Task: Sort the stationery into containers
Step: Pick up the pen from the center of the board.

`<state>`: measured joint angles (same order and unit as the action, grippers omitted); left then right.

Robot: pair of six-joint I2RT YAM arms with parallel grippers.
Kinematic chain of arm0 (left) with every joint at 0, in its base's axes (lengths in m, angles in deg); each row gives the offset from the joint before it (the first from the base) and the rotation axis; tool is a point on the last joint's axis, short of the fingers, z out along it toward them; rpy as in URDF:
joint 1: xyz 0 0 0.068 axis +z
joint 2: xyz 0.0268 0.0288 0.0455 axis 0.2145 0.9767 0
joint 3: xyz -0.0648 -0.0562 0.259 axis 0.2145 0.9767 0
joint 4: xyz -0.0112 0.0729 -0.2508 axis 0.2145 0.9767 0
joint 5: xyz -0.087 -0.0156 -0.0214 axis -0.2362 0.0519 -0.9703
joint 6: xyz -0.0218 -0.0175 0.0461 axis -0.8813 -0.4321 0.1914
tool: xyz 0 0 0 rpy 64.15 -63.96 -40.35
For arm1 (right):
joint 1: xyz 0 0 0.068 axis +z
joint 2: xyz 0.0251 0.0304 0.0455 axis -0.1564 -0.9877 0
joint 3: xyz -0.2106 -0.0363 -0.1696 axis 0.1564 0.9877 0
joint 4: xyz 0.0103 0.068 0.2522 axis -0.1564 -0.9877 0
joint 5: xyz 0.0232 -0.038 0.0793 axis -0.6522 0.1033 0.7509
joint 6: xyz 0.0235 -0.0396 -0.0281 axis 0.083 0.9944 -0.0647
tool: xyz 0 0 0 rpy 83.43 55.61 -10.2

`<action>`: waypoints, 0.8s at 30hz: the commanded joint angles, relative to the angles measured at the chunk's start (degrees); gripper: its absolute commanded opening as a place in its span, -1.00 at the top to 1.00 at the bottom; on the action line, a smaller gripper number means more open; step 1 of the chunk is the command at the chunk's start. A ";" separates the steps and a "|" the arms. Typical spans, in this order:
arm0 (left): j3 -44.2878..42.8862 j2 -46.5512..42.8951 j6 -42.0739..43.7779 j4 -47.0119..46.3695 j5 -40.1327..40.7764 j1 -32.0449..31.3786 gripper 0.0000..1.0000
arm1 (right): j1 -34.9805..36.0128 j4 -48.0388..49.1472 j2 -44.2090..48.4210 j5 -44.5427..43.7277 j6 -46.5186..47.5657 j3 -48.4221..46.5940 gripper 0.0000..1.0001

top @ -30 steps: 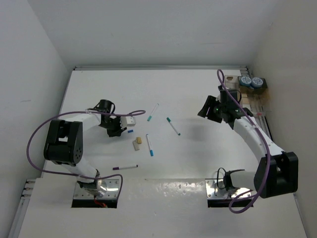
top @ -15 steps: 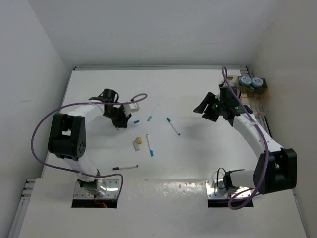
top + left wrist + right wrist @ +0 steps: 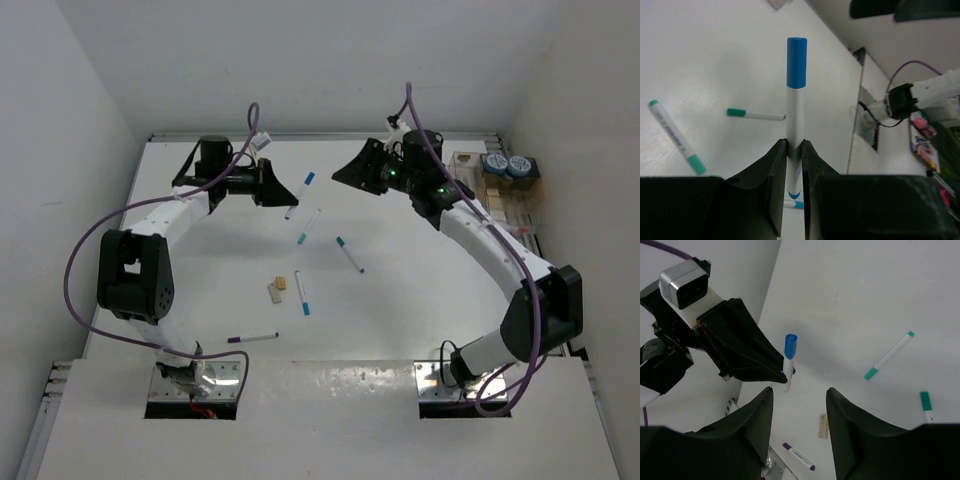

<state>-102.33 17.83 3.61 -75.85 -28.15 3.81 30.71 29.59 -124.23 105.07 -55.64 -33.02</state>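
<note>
Near the counter's (image 3: 190,300) front edge lies a purple-capped pen (image 3: 252,338), and beyond it are small tan and white blocks (image 3: 279,288) and three loose pens (image 3: 301,293). Farther back, the left gripper (image 3: 794,150) is clenched on a blue-capped pen (image 3: 796,95), and the right gripper (image 3: 799,392) faces it, released with its fingers spread. At the far right, two blue-grey rolls (image 3: 507,165) sit at the containers' (image 3: 520,212) far end.
</note>
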 commanded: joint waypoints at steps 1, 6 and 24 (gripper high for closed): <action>-0.39 -1.37 -14.45 -11.23 -7.56 -1.87 1.00 | 2.10 4.73 -2.74 0.49 -0.47 -2.75 0.08; 1.81 -2.51 -26.05 -21.69 -7.57 -2.85 1.00 | 4.56 4.64 -5.55 0.58 -1.08 -4.33 0.03; 0.84 -0.84 -32.13 -27.67 -6.16 -5.31 1.00 | 6.94 7.80 -8.80 2.78 -2.66 -6.97 0.38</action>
<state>-100.74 17.83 -27.60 -100.39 -33.51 -1.20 37.07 33.74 -132.25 106.88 -57.30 -37.70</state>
